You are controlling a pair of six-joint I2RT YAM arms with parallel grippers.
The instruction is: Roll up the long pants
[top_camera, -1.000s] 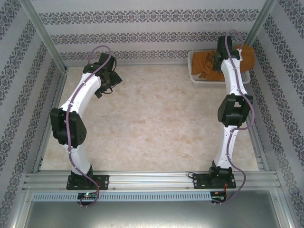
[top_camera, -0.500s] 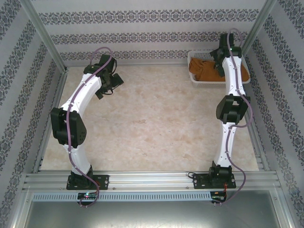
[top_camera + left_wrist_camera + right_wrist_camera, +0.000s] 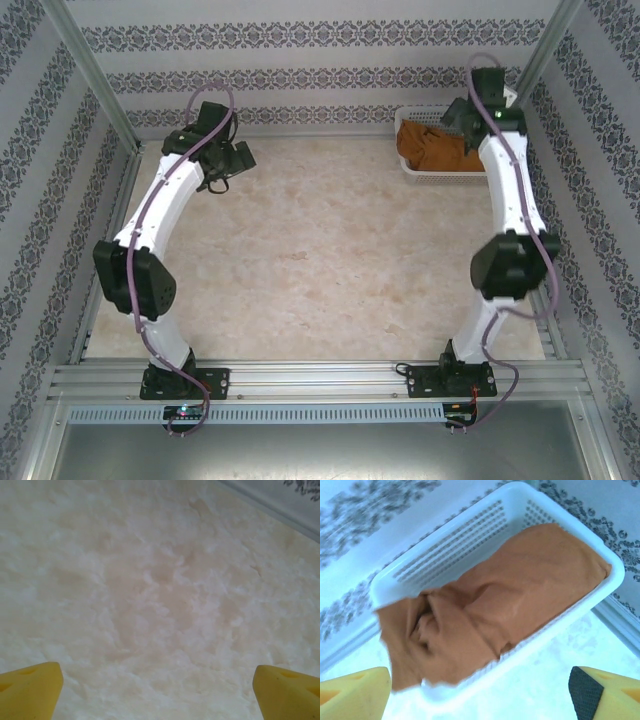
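Right claw [image 3: 477, 696] spread wide, nothing between its yellow fingers [image 3: 351, 692]. From overhead, the same claw [image 3: 458, 120] hangs above the basket [image 3: 440, 178] at the far right corner. Left claw [image 3: 159, 694] likewise spread and empty, poised over bare table [image 3: 160, 580]; overhead puts that claw [image 3: 228, 170] near the far left corner.

Hidden or unclear:
- Right arm [image 3: 505, 190] covers the basket's right end in the overhead view.
- Basket [image 3: 465, 530], white and slotted, has one corner buried under cloth in the right wrist view.
- Long pants [image 3: 525, 585] lie crumpled inside it, with a fold spilling over the rim at that corner. Legs and waistband cannot be told apart in the heap. From overhead, the pants [image 3: 430, 150] read as a rust patch with no detail.
- Both wrist views cut the fingers off at the lower edge, so tips only.

Against one second ago:
- Right arm's elbow has swung outward to the right, and its wrist sits further back.
- Left arm [image 3: 165, 200] has drawn its wrist closer to the back wall, elbow lower and further left.
- Cloth that bulged above the basket's right end now lies down inside it.
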